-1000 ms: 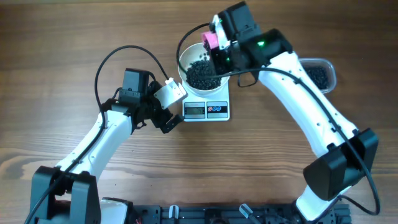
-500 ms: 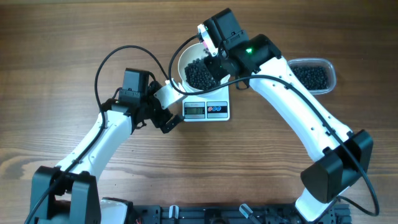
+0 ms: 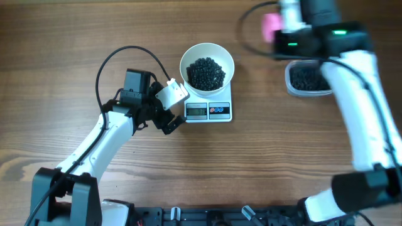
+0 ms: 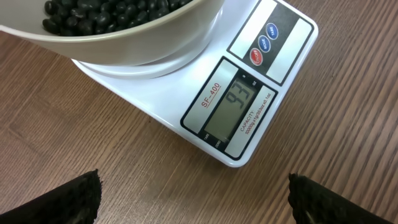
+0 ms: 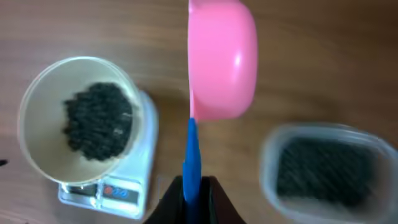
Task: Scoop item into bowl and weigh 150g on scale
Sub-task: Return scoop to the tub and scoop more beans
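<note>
beads (image 3: 206, 73) heaped in the bowl (image 3: 207, 49) on the scale (image 3: 208, 111), scoop (image 3: 270, 25) out to the far right

overhead: the white bowl sits on the far part of the scale, near the middle of the wooden table (image 3: 63, 37), with a dark heap of beads in its middle. the scale's display (image 3: 196, 111) and buttons (image 3: 218, 110) show on its near edge. the left gripper (image 3: 181, 107) sits just left of the scale, its fingers spread apart with nothing between them. to the far right, the right gripper (image 3: 287, 24) is blurred and holds the pink scoop well apart from the bowl. just near it is a clear tub (image 3: 289, 78) with more dark beads inside.

left wrist: the bowl fills the top left and overhangs the scale, with beads showing over its rim. the display reads 93, and there is one red button and two blue ones beside it. the two dark pads (image 4: 81, 199) sit at the bottom corners, wide apart, and only table shows between them.

right wrist: the fingers are clamped together on the scoop's blue handle (image 5: 192, 155). the pink scoop sits above bare table, between the bowl on the left and the tub on the right. the picture is blurred, so i cannot tell whether the scoop holds anything. the bowl rests on the scale, beads dark in its middle.
</note>
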You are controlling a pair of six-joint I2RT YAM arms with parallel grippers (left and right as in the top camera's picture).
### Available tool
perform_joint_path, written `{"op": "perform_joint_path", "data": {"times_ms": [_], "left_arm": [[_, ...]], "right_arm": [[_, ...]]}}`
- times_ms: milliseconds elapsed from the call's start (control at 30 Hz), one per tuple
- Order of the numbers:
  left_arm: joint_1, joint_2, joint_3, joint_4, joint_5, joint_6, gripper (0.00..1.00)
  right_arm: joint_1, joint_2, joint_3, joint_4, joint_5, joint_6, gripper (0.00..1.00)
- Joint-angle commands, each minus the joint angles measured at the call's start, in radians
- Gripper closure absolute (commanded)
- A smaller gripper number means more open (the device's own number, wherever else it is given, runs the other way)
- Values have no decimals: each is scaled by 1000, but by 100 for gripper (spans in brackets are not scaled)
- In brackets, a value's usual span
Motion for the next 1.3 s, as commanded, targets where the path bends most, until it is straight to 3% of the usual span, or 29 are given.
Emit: {"op": "perform_joint_path", "data": {"times_ms": [0,133,267,733,1100,1267], "left_arm": [[6,7,-8,0,12,8,0],[6,7,-8,0,12,8,0],[6,7,-8,0,12,8,0],[6,7,-8,0,12,8,0],[6,7,-8,0,12,8,0],[6,7,-8,0,12,8,0]], "right_arm": [[-146,-47,26,-109,-43,4,96],[-287,-39,-8,-187,-31,-38,96],[-333,-15,-63,-191,-11,-79,96],[-328,230,-117,-179,-14,-98,96],[-280,309,-117,-172,-283,-149,96],[-284,309,-117,-223,-301,-171,96]]}}
